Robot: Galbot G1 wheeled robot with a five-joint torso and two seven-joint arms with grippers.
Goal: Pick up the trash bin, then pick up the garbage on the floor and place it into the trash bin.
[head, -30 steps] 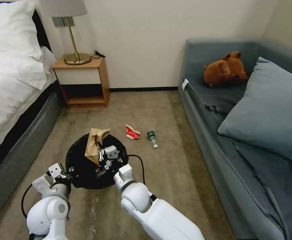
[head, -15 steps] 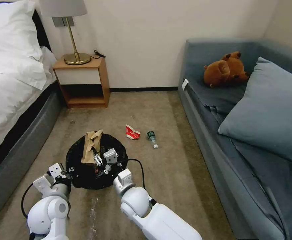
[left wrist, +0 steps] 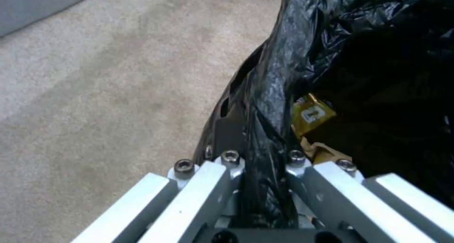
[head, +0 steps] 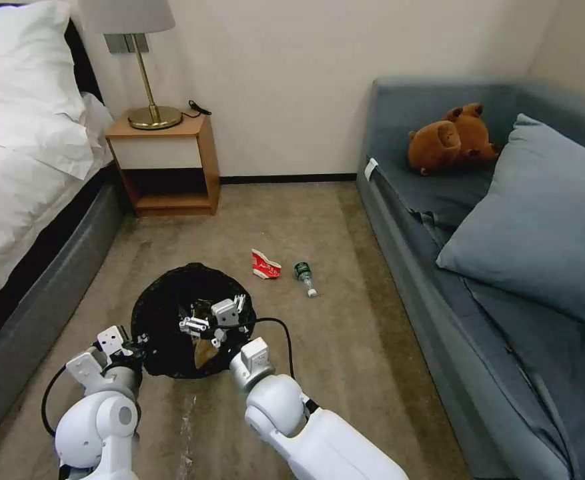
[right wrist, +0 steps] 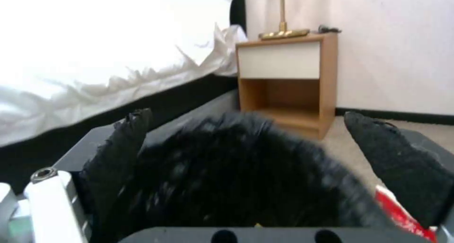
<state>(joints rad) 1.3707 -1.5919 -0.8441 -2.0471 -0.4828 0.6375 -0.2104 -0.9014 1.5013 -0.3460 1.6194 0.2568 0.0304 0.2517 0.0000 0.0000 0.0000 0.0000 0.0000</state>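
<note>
Black-lined trash bin lower left of frame | left gripper pinches its rim | right gripper spread over mouth | paper bag inside | withdraw straight up, avoid snagging liner

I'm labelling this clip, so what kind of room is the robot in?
Probably a bedroom or hotel room: a bed with white bedding, a wooden nightstand with a brass lamp, and a grey-blue sofa on carpet.

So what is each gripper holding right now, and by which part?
The left gripper is clamped on the trash bin by its bag-lined rim. The right gripper, over the bin's mouth, is open and holds nothing.
</note>
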